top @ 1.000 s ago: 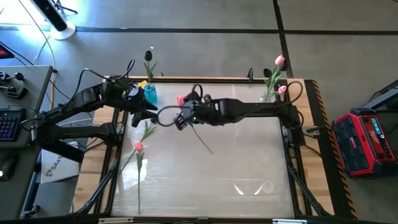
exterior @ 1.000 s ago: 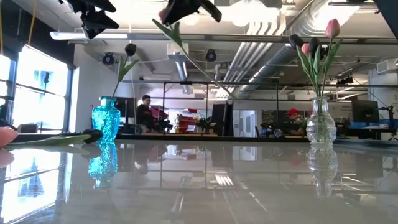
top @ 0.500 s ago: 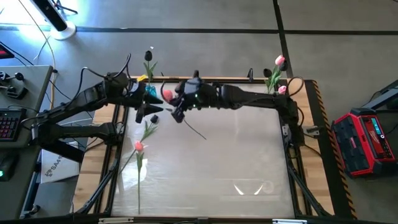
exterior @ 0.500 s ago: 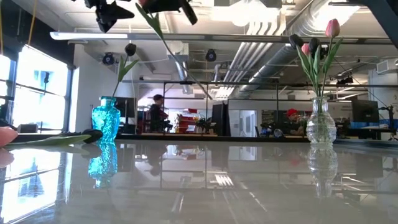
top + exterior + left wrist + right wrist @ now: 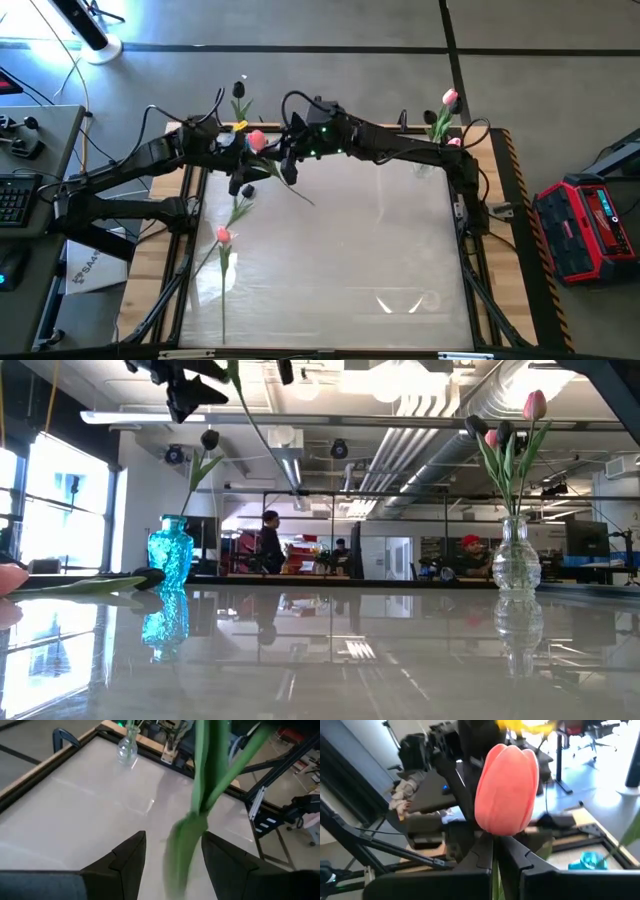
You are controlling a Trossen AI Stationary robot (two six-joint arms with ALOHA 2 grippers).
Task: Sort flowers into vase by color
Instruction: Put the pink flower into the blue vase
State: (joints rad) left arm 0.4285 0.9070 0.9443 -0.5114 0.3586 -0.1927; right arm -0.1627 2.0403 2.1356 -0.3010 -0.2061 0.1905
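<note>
Handover: right hand (image 5: 283, 160) is gripping pink tulip (image 5: 257, 140) just below the bud, stem trailing down between the left hand's (image 5: 172, 852) wide fingers (left is nearer).

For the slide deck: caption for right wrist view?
Right gripper shut on pink artificial tulip, blue glass vase beyond.

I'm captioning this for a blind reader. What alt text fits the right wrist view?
A pink tulip stands at the centre of the frame, its stem clamped just under the bud in the right gripper. Behind it is the left arm, and a blue vase shows low at one edge.
</note>
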